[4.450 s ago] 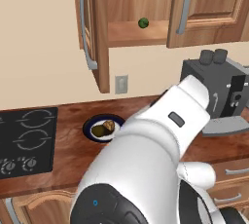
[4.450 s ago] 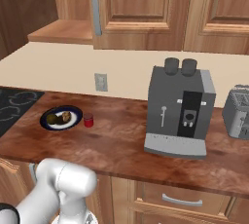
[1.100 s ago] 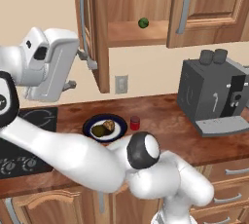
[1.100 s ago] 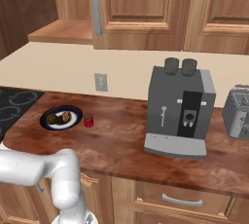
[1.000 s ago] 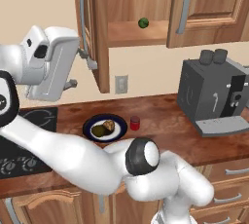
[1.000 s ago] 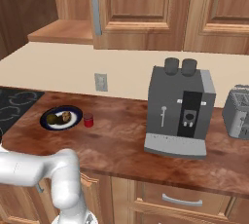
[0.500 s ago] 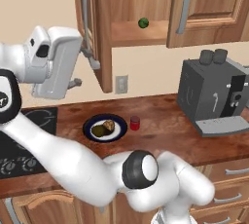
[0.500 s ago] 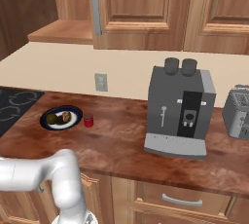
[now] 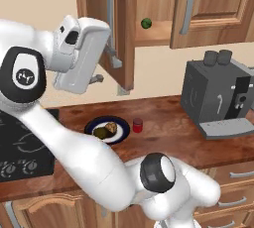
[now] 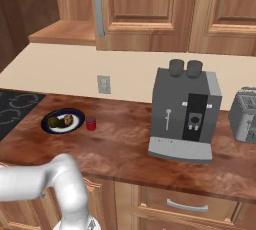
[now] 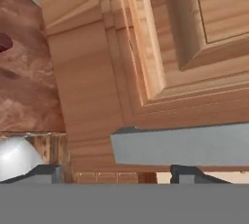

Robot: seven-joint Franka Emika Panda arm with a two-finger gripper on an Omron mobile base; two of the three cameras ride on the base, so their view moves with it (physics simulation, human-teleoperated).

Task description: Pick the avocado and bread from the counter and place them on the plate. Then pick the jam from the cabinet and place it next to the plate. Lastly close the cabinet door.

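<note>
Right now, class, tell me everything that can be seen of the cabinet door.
The cabinet door is a tall panel of light-brown wood with a raised frame, hung on the wall cabinet above the counter. It stands open, swung out edge-on in the left base view. A long curved silver handle runs down it. The pincer is beside its lower edge; in the hand view the door's panelling looms very near.

Both base views look down over the counter [image 9: 163, 138] from either side; the hand view presses close against the cabinet door [image 11: 160, 47].
</note>
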